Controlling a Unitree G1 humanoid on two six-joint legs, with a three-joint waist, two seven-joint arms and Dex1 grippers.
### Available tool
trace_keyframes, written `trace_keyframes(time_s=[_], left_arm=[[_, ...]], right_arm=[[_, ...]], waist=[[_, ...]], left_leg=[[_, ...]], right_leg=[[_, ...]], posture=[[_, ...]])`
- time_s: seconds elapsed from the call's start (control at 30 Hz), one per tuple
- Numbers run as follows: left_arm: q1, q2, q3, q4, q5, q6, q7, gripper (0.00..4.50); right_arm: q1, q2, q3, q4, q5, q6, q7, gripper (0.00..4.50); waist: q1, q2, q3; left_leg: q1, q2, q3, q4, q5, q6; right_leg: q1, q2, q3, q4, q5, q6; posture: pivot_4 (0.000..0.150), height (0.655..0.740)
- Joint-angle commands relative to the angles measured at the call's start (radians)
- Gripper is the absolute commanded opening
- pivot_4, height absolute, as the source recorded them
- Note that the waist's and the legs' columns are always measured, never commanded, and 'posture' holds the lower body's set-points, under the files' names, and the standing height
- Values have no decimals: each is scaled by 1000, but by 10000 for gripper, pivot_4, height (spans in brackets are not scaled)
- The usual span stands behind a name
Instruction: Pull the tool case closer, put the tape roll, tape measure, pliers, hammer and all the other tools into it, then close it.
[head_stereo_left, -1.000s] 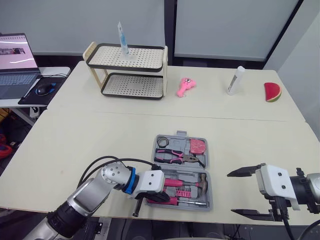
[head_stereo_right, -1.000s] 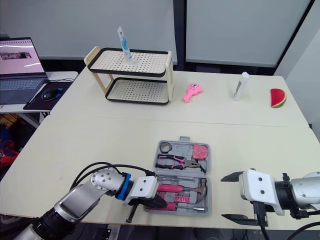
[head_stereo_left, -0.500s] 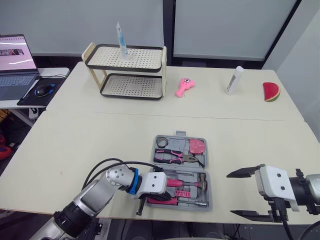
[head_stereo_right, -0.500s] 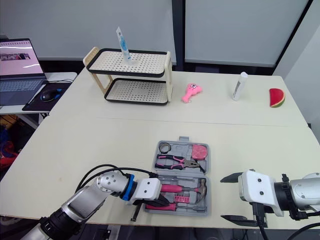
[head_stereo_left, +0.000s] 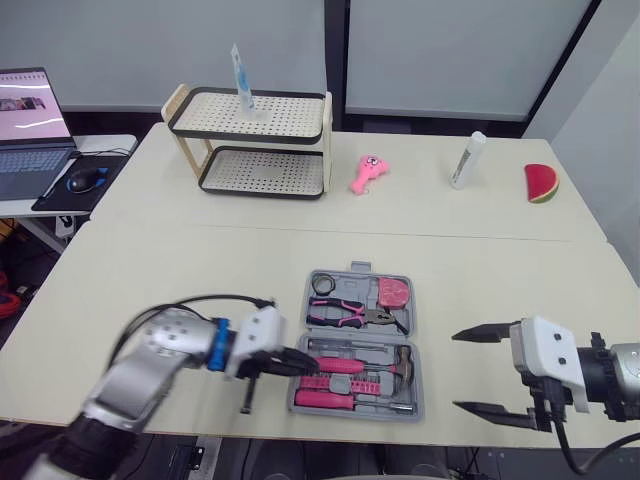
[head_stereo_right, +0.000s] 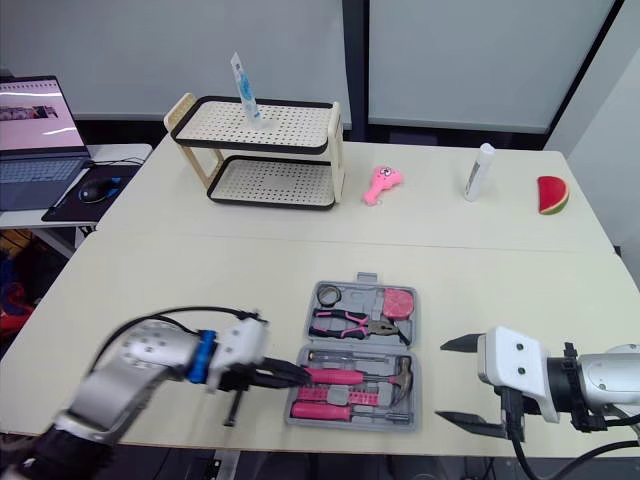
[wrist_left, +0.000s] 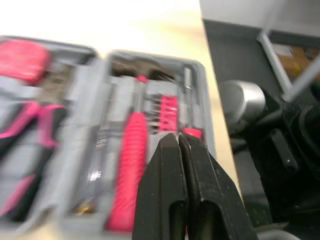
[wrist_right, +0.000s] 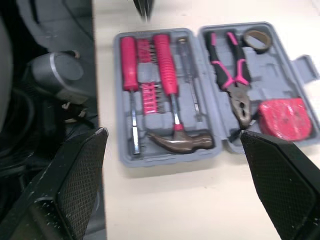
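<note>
Left gripper (wrist_left: 179, 145): jaws pressed together. In the head view it sits lower left of centre, its tips at the left edge of the tool case's lower half, by the pink handles. Whether it touches them cannot be told.
Right gripper (head_stereo_left: 476, 372): jaws spread wide and empty. It is at the lower right of the head view, near the right side of the tool case but apart from it.
Tool case (head_stereo_left: 418, 385): grey and open, both halves lying flat, at the lower centre of the head view. It lies close to the near edge of the surface, between the two grippers.
Upper half of the case: the tape roll (head_stereo_left: 322, 285) is in the upper left corner. The pliers (head_stereo_left: 350, 313), with pink and black grips, lie across below it. The red tape measure (head_stereo_left: 396, 292) is at the upper right.
Lower half of the case: the hammer (head_stereo_left: 403, 357) lies across with its head to the right. Below it are pink bits (head_stereo_left: 372, 382) and a pink-handled screwdriver (head_stereo_left: 325, 398).
Surface (head_stereo_left: 200, 270): pale cream.
Rack (head_stereo_left: 255, 140): two tiers, upper left of centre, with a thin tube (head_stereo_left: 240, 75) upright on the top tier.
Pink toy (head_stereo_left: 368, 173): upper centre, right of the rack.
White tube (head_stereo_left: 468, 160): upper right.
Watermelon slice (head_stereo_left: 543, 183): far upper right.
Laptop (head_stereo_left: 30, 130): open, at the upper left edge on a side table, with a mouse (head_stereo_left: 78, 180) beside it.
</note>
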Motion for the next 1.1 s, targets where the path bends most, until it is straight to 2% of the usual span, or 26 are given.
trace_keyframes(time_s=[0.03,0.07,0.2,0.3,0.63,1.1], left_arm=[[5,12,73,139,37,-98,18,0],[-4,4,75,189,62,-134,29,0],[-69,-55,51,384,152,-259,83,0],[-102,-106,26,482,203,-338,110,0],[-116,-204,-55,521,269,-399,142,0],[-178,-269,-92,678,339,-504,172,0]], right_arm=[[-52,48,98,75,-96,-25,-107,41078],[-67,61,128,100,-125,-36,-124,38903],[-114,82,259,218,-255,-122,-155,25657],[-153,107,332,297,-319,-173,-170,19835],[-231,169,477,430,-418,-212,-172,235],[-326,255,577,545,-498,-254,-176,235]], waist=[[0,0,0],[0,1,0],[3,0,0],[3,0,0],[0,1,0],[0,1,0]], left_leg=[[0,0,0,0,0,0],[0,0,0,0,0,0],[-5,-1,1,0,0,0],[-5,-1,1,0,0,0],[-4,-1,0,1,0,0],[-4,-1,0,1,0,0]], right_leg=[[0,0,0,0,0,0],[-1,0,1,-1,1,-1],[-6,0,1,0,1,-1],[-5,-1,0,0,1,-1],[-5,0,0,2,2,-1],[-5,0,0,3,2,-1]], posture=[[1500,7350],[1500,7350],[1500,7350],[1500,7350],[1500,7350],[1500,7350]])
